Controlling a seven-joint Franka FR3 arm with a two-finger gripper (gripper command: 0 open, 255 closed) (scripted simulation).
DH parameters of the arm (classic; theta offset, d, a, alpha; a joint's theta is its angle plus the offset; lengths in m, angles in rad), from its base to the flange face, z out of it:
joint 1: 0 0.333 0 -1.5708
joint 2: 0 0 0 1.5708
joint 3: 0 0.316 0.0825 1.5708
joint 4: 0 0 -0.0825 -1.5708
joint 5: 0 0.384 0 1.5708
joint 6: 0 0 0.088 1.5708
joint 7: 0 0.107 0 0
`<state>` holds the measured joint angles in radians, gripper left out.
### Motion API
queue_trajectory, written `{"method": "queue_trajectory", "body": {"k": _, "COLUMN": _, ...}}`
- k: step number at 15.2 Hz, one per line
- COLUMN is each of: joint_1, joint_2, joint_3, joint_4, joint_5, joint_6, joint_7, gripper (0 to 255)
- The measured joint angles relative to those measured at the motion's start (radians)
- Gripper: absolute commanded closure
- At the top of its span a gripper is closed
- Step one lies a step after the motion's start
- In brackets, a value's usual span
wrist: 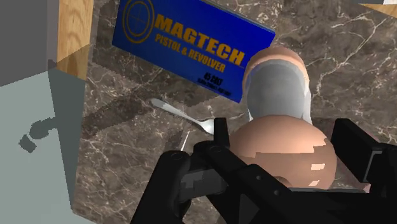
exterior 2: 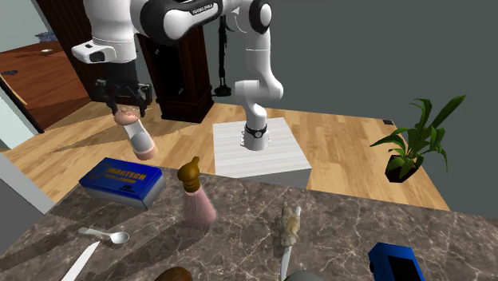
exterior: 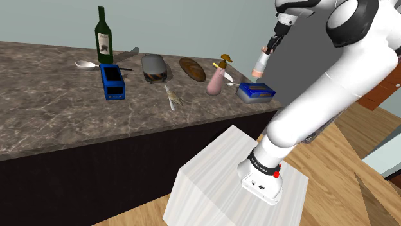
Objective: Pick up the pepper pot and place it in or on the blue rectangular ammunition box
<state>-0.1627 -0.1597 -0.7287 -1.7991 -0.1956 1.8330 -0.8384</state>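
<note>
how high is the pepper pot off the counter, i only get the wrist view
observer: well clear. in the shoulder view the gripper holds the pepper pot in the air over the counter, with open space under it.
operator: is it over the blue box
observer: about. the shoulder view puts it straight above the blue box, not touching it.
operator: anything beside the box
observer: yes. in the second exterior view a pink bottle with a brown top stands upright next to the box, apart from it.
</note>
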Motion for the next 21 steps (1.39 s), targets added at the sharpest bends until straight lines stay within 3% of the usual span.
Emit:
{"method": "queue_trajectory", "body": {"k": 4, "joint_1": -0.039, "joint_2": 0.156, "joint_3": -0.093, "joint_4": 0.162, "joint_5": 0.128, "joint_6": -0.033, "joint_7": -0.156, "gripper": 255}}
{"method": "queue_trajectory", "body": {"k": 6, "joint_1": -0.085, "joint_2": 0.256, "joint_3": -0.130, "joint_4": 0.264, "joint_5": 0.217, "joint_6": -0.065, "joint_7": -0.242, "gripper": 255}}
{"method": "queue_trajectory", "body": {"k": 11, "joint_1": -0.268, "joint_2": 0.476, "joint_3": -0.150, "joint_4": 0.508, "joint_5": 0.416, "joint_6": -0.156, "joint_7": -0.411, "gripper": 255}}
{"method": "queue_trajectory", "body": {"k": 21, "joint_1": -0.242, "joint_2": 0.465, "joint_3": -0.149, "joint_4": 0.357, "joint_5": 0.410, "joint_6": -0.017, "joint_7": -0.419, "gripper": 255}}
